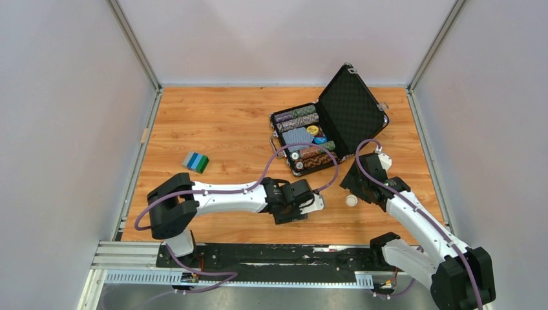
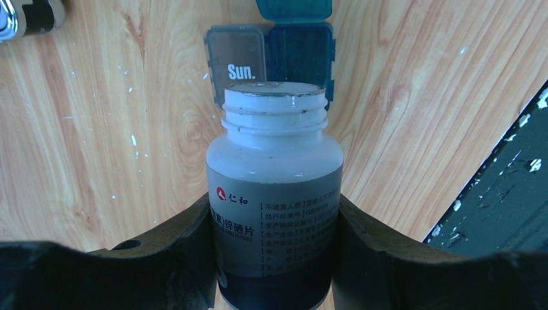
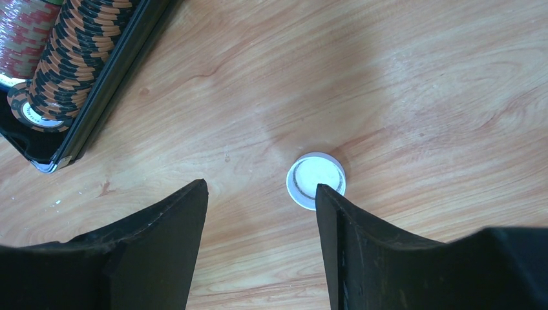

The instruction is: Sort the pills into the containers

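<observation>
My left gripper [image 2: 274,208] [image 1: 309,201] is shut on a white pill bottle [image 2: 274,155] [image 1: 317,203] with a grey label, and the bottle has no cap. Just past its mouth lies one small grey and teal pill box with two compartments on the wood. The compartment marked "Sun." [image 2: 236,55] is closed, and the other compartment [image 2: 300,58] has its lid up. No pills show. The white cap [image 3: 316,180] [image 1: 351,200] lies inner side up on the table. My right gripper [image 3: 262,186] [image 1: 362,185] stands open above the wood, its right fingertip at the cap's edge.
An open black case [image 1: 323,129] of poker chips stands at the back right; its corner [image 3: 48,161] is close to my right gripper. A small stack of blue and green boxes [image 1: 196,162] lies at the left. The black rail [image 1: 271,255] runs along the near edge.
</observation>
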Controlling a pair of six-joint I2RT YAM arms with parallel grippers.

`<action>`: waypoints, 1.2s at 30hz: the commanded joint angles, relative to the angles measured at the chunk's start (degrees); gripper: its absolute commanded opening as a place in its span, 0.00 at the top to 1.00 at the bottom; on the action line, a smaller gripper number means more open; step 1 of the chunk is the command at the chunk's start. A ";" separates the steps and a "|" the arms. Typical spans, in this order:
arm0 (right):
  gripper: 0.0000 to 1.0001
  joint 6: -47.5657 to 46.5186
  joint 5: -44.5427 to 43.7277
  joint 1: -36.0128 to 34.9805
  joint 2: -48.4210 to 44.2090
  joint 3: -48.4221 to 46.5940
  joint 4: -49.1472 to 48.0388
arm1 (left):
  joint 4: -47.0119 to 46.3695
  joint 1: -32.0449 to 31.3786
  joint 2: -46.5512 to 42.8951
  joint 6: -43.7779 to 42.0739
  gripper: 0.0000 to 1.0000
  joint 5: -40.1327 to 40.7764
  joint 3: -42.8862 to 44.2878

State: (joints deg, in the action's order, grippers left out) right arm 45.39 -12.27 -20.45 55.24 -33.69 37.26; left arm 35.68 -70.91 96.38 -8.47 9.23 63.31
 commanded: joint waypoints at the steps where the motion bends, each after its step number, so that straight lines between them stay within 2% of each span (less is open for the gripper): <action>1: 0.37 0.47 -0.11 -0.05 -1.37 0.29 -0.95 | 2.38 -0.90 1.22 -1.35 1.00 0.64 3.79; 10: 0.37 0.62 -0.47 0.05 -1.84 0.46 -0.77 | 6.31 -1.95 3.99 -1.36 1.00 3.22 6.84; 20: 0.37 0.58 -0.91 0.08 -1.67 0.73 -0.74 | 5.74 -2.12 4.29 -1.66 1.00 3.34 7.47; 36: 0.37 0.76 -0.65 0.67 -2.38 1.22 -0.86 | 10.30 -2.87 7.76 -0.70 1.00 6.37 10.81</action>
State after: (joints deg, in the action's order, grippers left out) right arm 45.54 -12.32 -20.05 53.98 -32.67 37.30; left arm 44.14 -73.30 103.22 -9.30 14.31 71.07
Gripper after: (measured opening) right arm 0.633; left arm 0.602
